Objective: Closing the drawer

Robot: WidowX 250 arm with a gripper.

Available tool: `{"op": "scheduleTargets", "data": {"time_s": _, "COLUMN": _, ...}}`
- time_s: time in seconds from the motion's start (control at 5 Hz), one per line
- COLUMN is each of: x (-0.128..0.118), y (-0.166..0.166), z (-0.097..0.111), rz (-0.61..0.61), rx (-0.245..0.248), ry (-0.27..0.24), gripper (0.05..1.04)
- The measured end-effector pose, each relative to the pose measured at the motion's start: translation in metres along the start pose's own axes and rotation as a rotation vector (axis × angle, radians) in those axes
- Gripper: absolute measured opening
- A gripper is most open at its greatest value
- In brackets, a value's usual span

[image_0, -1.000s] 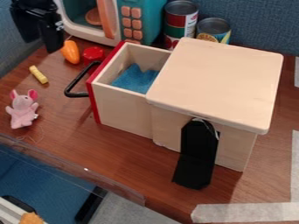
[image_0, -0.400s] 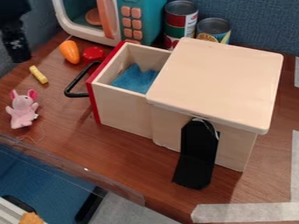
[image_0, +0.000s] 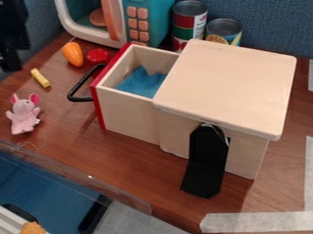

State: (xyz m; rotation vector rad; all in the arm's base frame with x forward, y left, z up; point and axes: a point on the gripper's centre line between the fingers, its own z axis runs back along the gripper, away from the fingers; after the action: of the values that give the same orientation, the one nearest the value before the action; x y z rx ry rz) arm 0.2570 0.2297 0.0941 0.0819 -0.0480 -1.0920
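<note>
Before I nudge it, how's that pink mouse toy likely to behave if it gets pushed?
The pink mouse toy looks like soft fabric, so it would probably squash rather than roll. Its small size suggests it is light and would likely slide easily. The wood-look surface appears smooth, offering little grip.

On the surface (image_0: 128, 160), a box (image_0: 229, 82) stands, its drawer (image_0: 127, 112) jutting left, a cloth (image_0: 142, 83) inside. A microwave (image_0: 116, 23) stands behind the drawer, two cans (image_0: 188, 22) to its right. Behind the handle (image_0: 76, 87) lies a toy vegetable (image_0: 72, 54); left, a stick (image_0: 40, 78), and before that a plush mouse (image_0: 24, 114).
</note>
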Motion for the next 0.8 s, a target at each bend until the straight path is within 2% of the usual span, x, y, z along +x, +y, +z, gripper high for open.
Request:
{"op": "scheduleTargets", "data": {"time_s": 0.2, "x": 0.009, "y": 0.009, "z": -0.018, "rz": -0.231, "rx": 0.004, "ry": 0.033, "gripper": 1.001}}
{"op": "scheduleTargets", "data": {"time_s": 0.4, "x": 0.017, "y": 0.009, "z": -0.034, "rz": -0.304, "rx": -0.013, "ry": 0.013, "gripper": 1.001}}
{"op": "scheduleTargets", "data": {"time_s": 0.6, "x": 0.031, "y": 0.007, "z": -0.049, "rz": -0.305, "rx": -0.025, "ry": 0.033, "gripper": 1.001}}
{"op": "scheduleTargets", "data": {"time_s": 0.8, "x": 0.042, "y": 0.006, "z": -0.057, "rz": -0.285, "rx": -0.017, "ry": 0.037, "gripper": 1.001}}
